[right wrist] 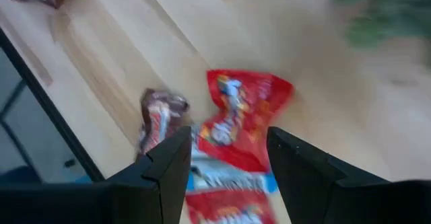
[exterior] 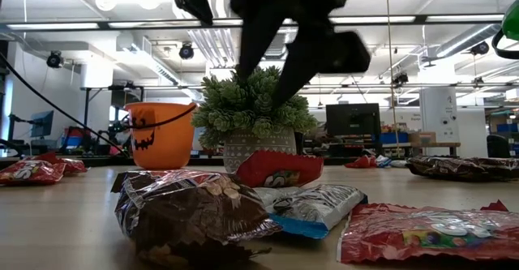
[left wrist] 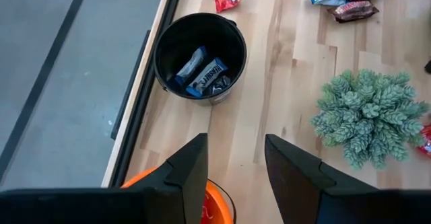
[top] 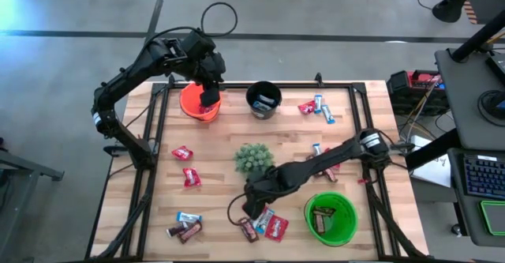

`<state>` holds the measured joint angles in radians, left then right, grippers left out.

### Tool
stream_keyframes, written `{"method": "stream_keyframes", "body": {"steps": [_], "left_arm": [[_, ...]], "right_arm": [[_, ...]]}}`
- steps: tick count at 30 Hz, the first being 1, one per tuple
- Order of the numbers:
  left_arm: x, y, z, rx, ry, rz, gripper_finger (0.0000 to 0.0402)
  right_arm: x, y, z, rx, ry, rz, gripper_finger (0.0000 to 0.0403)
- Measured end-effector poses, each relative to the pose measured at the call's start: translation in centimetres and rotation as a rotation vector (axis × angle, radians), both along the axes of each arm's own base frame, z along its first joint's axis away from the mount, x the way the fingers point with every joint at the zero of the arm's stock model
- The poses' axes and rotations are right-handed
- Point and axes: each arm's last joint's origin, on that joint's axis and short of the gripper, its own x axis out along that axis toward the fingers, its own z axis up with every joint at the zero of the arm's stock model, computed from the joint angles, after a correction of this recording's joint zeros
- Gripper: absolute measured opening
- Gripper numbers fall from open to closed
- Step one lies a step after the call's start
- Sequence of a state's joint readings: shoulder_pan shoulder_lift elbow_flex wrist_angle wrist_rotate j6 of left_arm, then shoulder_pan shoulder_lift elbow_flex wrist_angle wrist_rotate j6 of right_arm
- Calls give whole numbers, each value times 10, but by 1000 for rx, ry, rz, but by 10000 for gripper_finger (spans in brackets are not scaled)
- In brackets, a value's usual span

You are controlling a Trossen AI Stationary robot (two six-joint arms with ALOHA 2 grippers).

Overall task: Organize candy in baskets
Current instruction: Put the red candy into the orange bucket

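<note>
My left gripper [left wrist: 236, 146] hangs open over the orange basket [top: 189, 105], whose rim [left wrist: 217, 198] shows below its fingers; nothing is between them. My right gripper [right wrist: 229, 140] is open, pointing down above a heap of candy [top: 264, 222] near the table's front edge: a red one [right wrist: 246, 116], a brown one [right wrist: 158, 120] and a blue-and-silver one [right wrist: 222, 180]. In the low view it [exterior: 274, 75] hangs clear above the heap. The black basket [left wrist: 165, 49] holds blue-and-silver candy [left wrist: 205, 76]. The green basket [top: 347, 223] holds brown candy.
A spiky green plant [top: 253, 158] stands mid-table, just behind my right gripper. Loose candy lies at the left [top: 187, 164], front left [top: 187, 227], far right [top: 316, 105] and right of the plant [top: 323, 164]. A dark frame [top: 154, 137] runs along the table's edges.
</note>
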<state>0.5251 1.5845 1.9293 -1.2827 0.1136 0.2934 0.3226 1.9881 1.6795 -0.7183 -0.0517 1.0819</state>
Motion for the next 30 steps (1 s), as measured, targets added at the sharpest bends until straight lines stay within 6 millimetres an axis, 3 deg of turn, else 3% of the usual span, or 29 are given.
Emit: {"method": "stream_keyframes", "body": {"steps": [4, 15, 30], "left_arm": [[0, 0, -1, 2, 9, -9, 130], [-1, -1, -2, 11, 29, -34, 130], [-1, -1, -2, 8, 28, -28, 130]], "right_arm": [[7, 3, -18, 15, 17, -39, 185], [12, 4, -41, 17, 71, -81, 185], [7, 7, -46, 33, 136, -96, 185]]}}
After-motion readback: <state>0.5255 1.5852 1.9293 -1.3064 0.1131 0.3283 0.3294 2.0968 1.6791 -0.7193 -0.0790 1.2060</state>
